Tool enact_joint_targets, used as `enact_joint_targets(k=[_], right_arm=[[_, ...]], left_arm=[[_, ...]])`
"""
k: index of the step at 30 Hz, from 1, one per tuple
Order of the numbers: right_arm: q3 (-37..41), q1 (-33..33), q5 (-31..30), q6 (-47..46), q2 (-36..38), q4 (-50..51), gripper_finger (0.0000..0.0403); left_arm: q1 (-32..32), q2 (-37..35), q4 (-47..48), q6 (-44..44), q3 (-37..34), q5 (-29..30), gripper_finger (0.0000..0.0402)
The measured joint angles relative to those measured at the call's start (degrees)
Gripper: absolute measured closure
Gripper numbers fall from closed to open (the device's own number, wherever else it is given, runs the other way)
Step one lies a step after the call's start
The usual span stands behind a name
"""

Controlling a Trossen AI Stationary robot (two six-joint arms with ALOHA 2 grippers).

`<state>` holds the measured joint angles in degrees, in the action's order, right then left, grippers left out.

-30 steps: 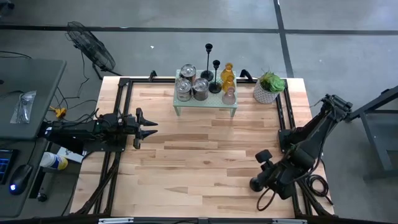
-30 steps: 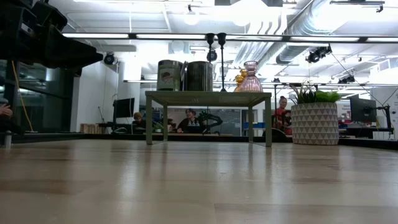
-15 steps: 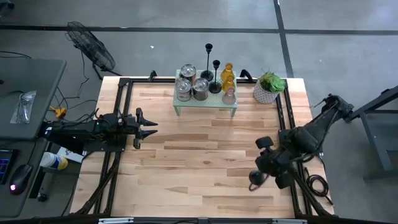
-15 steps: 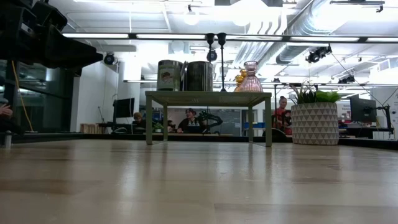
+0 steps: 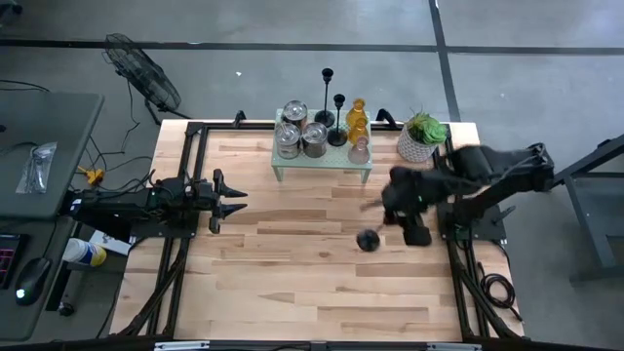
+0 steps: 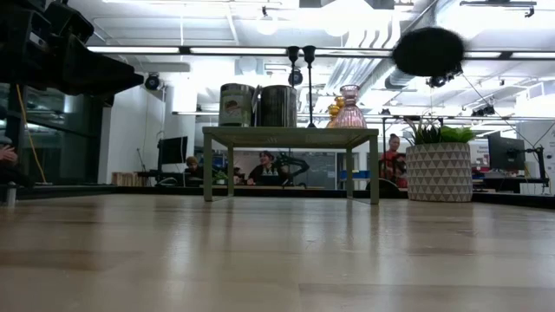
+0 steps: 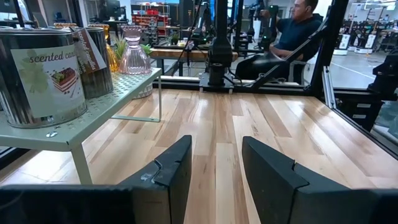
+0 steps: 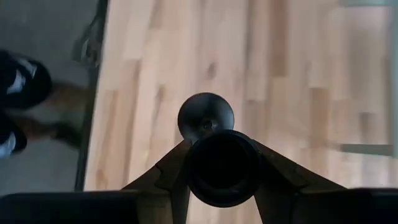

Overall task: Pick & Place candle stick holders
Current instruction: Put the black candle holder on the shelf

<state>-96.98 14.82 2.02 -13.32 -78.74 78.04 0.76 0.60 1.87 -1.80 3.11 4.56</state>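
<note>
Mid-carry, my right gripper (image 8: pixel 222 163) pinches a black candle stick holder (image 5: pixel 369 240) right of centre in the high view, above the table (image 5: pixel 292 283), so next I must lower it upright onto its round base; left gripper (image 7: pixel 214 180) waits half-spread.

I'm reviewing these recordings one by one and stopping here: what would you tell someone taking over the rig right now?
Left end effector: open, empty, parked over the table's left edge.
Right end effector: shut on a black slim-stemmed round-based candle stick holder, carried in the air over the table's right half, in front of the pale green perforated metal rack.
On the rack: shiny silver metal cups, two black sticks, amber glass holders, a pale pink glass holder.
Done: one holder picked. Left: set it down, then handle the rest.
</note>
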Motion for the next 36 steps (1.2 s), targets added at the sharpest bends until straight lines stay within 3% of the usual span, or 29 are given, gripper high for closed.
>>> enact_joint_targets(k=[10,21,36], right_arm=[[-15.1,-15.8,-0.3,6.4,-8.9,3.2,0.0275],[-31.7,-25.9,-0.6,9.2,-22.5,5.9,0.0275],[-35.1,-33.4,-5.1,8.7,-28.5,7.2,0.0267]], left_arm=[[0.0,0.0,0.0,0.0,0.0,0.0,0.0263],[0.0,0.0,0.0,0.0,0.0,0.1,0.0263],[0.0,0.0,0.0,0.0,0.0,0.1,0.0263]])
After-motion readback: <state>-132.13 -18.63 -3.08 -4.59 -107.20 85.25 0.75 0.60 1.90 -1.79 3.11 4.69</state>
